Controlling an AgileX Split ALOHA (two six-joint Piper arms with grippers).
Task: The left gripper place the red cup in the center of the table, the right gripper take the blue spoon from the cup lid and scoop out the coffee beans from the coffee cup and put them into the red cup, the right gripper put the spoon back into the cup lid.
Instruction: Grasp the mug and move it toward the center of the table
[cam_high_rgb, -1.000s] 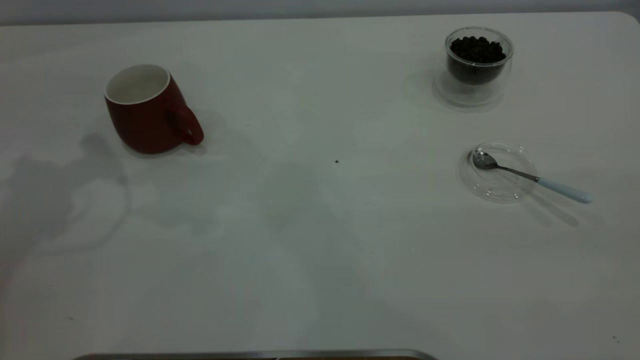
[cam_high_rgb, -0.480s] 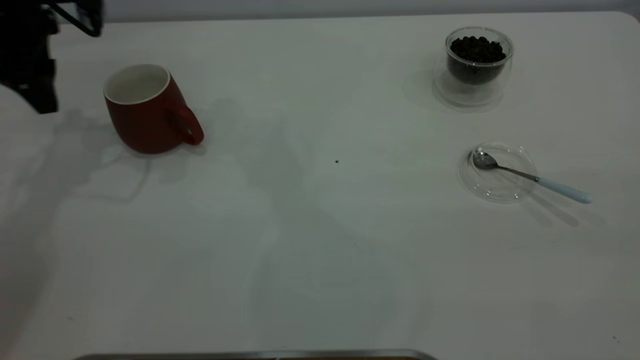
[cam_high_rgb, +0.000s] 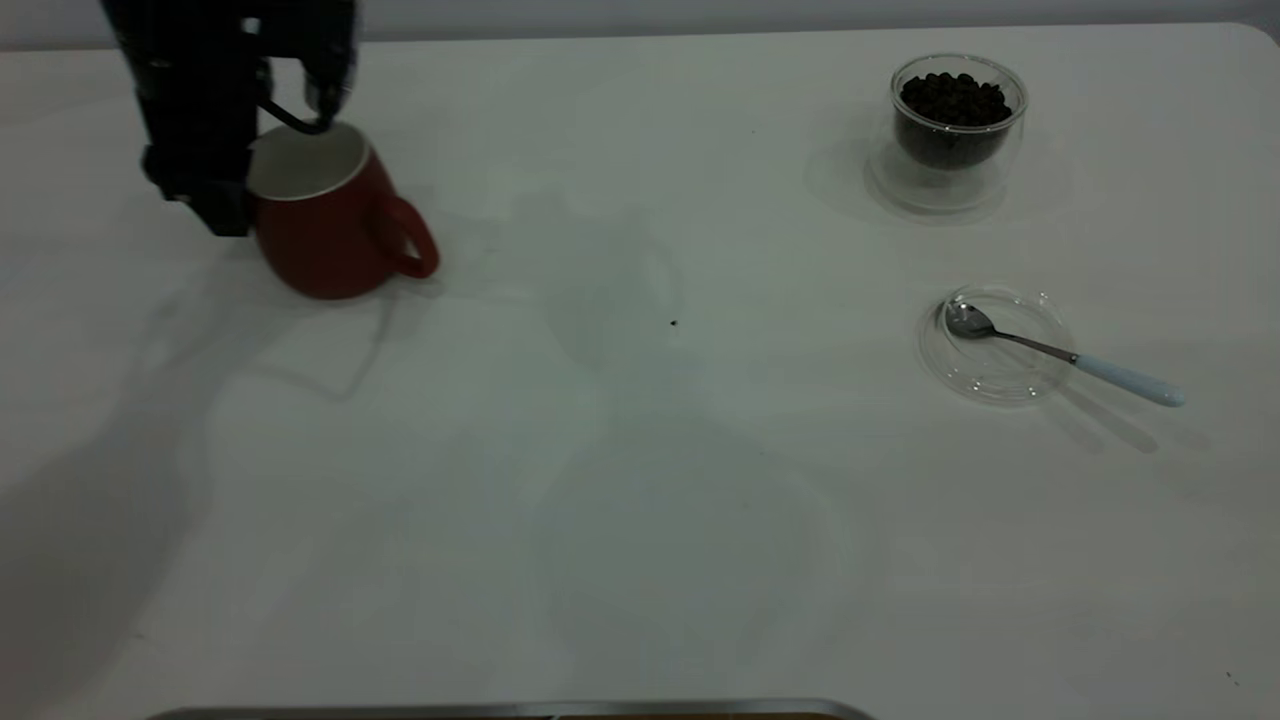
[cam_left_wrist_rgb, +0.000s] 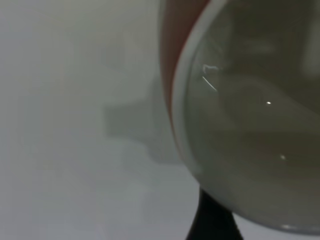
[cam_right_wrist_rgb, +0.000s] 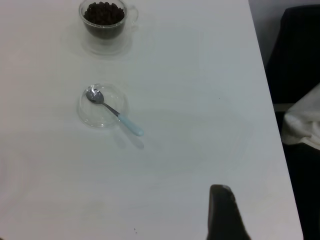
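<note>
The left gripper (cam_high_rgb: 285, 150) is at the red cup (cam_high_rgb: 335, 225) with its fingers outside the cup, against its left side. They are pushing it to the right. The right gripper (cam_right_wrist_rgb: 222, 212) is hanging above the counter (cam_high_rgb: 640, 480), partly open.

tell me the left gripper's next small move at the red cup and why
Probably keep pushing the cup right, towards the centre. The left gripper is at the red cup's far-left rim, with one finger showing outside the white rim in the wrist view, yet the cup stands far left of the table's centre. Whether it grips already is unclear.
</note>
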